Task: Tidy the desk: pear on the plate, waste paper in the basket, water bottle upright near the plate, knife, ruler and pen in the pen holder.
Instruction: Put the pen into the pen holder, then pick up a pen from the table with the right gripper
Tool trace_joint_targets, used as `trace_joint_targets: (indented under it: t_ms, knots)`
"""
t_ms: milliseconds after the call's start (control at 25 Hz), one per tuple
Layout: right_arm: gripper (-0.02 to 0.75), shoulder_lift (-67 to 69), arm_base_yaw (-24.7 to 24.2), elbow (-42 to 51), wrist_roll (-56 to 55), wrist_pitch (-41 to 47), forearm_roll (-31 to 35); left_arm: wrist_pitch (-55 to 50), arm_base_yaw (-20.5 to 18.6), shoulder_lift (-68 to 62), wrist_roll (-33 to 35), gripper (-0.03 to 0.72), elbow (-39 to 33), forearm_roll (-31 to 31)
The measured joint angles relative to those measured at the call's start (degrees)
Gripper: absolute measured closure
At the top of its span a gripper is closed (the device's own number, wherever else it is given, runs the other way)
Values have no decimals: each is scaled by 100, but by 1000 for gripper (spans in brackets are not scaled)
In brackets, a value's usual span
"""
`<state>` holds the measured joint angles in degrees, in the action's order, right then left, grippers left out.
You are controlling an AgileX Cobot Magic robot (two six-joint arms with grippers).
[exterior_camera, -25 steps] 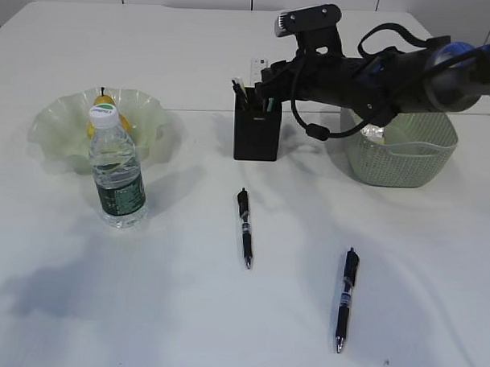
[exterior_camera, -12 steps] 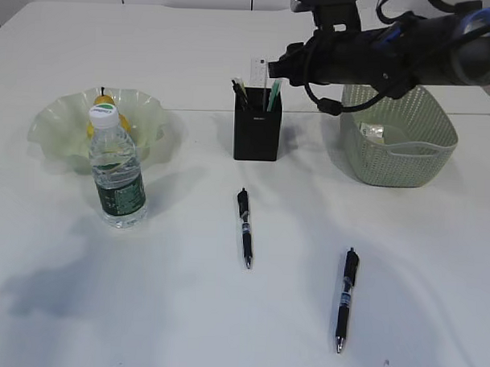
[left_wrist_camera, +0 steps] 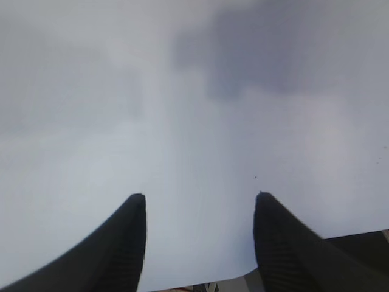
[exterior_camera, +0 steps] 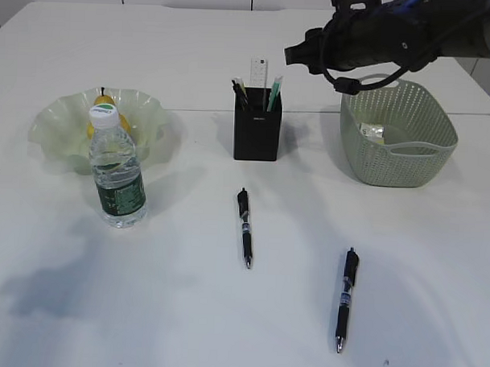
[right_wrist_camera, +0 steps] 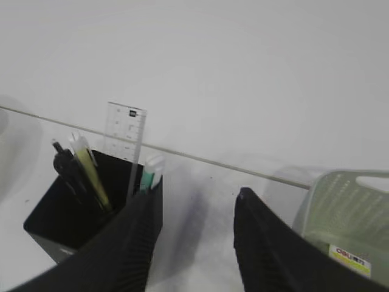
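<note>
Your right gripper [right_wrist_camera: 191,243] has its jaws apart with nothing between them, raised over the worktop [exterior_camera: 184,310] between the pen holder [exterior_camera: 257,134] and the basket [exterior_camera: 398,144]. It touches neither. Your left gripper [left_wrist_camera: 199,243] also stands apart and empty, over bare white worktop.

Pen holder sits at back centre. The ruler [exterior_camera: 258,74] stands upright in it, with a green-tipped item and some dark pens. The right wrist view shows these better: clear ruler [right_wrist_camera: 124,137] at the rear, a yellowish stick, dark pens on the left side. Can't tell from either view which one is the knife.

Two pens lie flat on the worktop in front: one pen [exterior_camera: 243,227] just ahead of the holder, another pen [exterior_camera: 345,298] further toward front right. Well apart from each other.

The pear [exterior_camera: 105,114] is in the plate [exterior_camera: 54,124] at left, mostly hidden behind the water bottle [exterior_camera: 116,167], which stands upright just in front of the plate.

The basket holds something pale with a label; its rim and wall cut it off, so you can't confirm it's the waste paper.

Exterior view shows the right arm only at the top edge, its fingertips hard to make out. The left arm isn't in it at all, and the left wrist view is blurred, with a dark strip at its bottom right.
</note>
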<state>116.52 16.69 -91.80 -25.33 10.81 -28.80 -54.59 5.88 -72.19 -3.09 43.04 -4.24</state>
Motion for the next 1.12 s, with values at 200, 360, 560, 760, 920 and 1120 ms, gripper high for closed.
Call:
trace_joint_targets:
  t_ms: [200,360,560,760,920,1120]
  knots:
    - [412,-138,0,0,192,613,0,0,0,0,0,294,0,0]
    - [412,-272,0,0,225,1136,0,0,0,0,0,294,0,0]
    - [412,-482,0,0,549,1986,136,0,0,0,0,294,0,0]
    - [412,-699,0,0,1225,2886,560,0,0,0,0,294,0,0]
    - [412,-825,0,0,1823,3777,897,0,0,0,0,294,0,0]
    - [432,-944,0,0,2398,4983,1296,0,0,0,0,294,0,0]
